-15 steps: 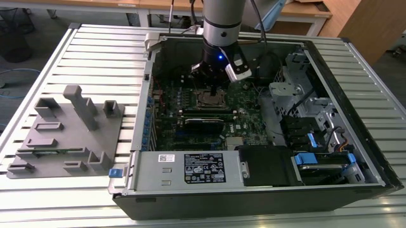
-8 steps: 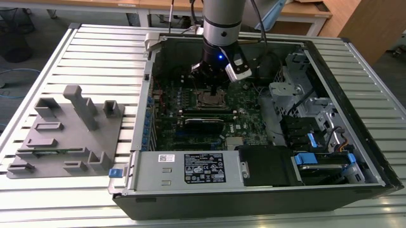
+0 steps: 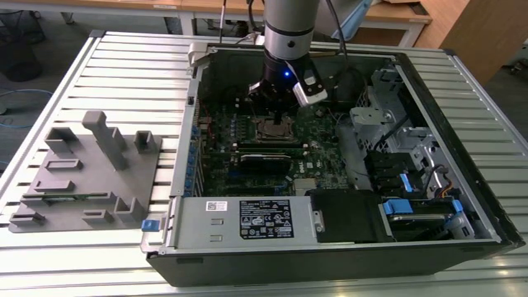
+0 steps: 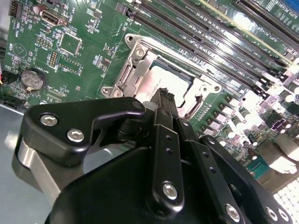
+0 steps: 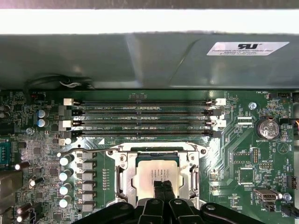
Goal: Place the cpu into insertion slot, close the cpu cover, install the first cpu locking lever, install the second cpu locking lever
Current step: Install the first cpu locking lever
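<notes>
The cpu (image 5: 156, 173) lies flat in the insertion slot (image 5: 122, 179) on the green board, its pale metal top showing in both wrist views (image 4: 156, 84). The cpu cover (image 5: 156, 150) lies down around it as a silver frame, and the chip shows through its cutout. My gripper (image 5: 163, 189) hangs just above the chip's near edge with its two black fingers pressed together and nothing between them. In the exterior view the gripper (image 3: 272, 114) stands straight over the slot (image 3: 271, 130) inside the open computer case.
Long black memory slots (image 5: 145, 119) run beside the socket, with a row of capacitors (image 5: 65, 175) and a coin battery (image 5: 267, 127) nearby. The case wall (image 5: 140, 60) rises behind. A grey fixture tray (image 3: 83, 173) sits on the slatted table at the exterior view's left.
</notes>
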Action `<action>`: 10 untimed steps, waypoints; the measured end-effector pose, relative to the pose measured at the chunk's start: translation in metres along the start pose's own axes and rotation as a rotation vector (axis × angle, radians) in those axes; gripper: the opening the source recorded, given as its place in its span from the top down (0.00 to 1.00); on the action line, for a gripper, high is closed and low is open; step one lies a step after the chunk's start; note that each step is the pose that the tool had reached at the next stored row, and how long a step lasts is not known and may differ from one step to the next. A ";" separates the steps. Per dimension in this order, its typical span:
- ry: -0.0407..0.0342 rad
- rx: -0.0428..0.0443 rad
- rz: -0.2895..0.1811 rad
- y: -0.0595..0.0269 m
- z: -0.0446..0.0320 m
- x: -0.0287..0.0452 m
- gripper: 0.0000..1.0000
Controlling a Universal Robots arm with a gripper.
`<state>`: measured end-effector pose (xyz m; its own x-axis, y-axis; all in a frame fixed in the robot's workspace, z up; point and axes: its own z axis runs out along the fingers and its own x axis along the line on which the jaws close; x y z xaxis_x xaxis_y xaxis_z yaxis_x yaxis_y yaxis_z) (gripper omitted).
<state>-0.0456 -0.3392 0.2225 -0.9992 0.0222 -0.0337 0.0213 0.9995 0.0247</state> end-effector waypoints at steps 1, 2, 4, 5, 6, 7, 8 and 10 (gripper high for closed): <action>-0.0002 -0.0003 0.000 0.0001 -0.0010 -0.0001 0.89; -0.0003 -0.0005 0.000 0.0001 -0.0024 -0.0001 0.89; -0.0004 -0.0006 0.000 0.0002 -0.0058 -0.0002 0.89; -0.0004 -0.0006 0.000 0.0003 -0.0074 -0.0003 0.89; -0.0004 -0.0006 0.000 0.0003 -0.0090 -0.0004 0.89; -0.0003 -0.0005 0.000 0.0004 -0.0108 -0.0004 0.89; -0.0004 -0.0007 0.000 0.0004 -0.0124 -0.0005 0.89; -0.0004 -0.0006 0.000 0.0005 -0.0149 -0.0006 0.89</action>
<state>-0.0455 -0.3391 0.2374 -0.9992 0.0222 -0.0341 0.0213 0.9995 0.0253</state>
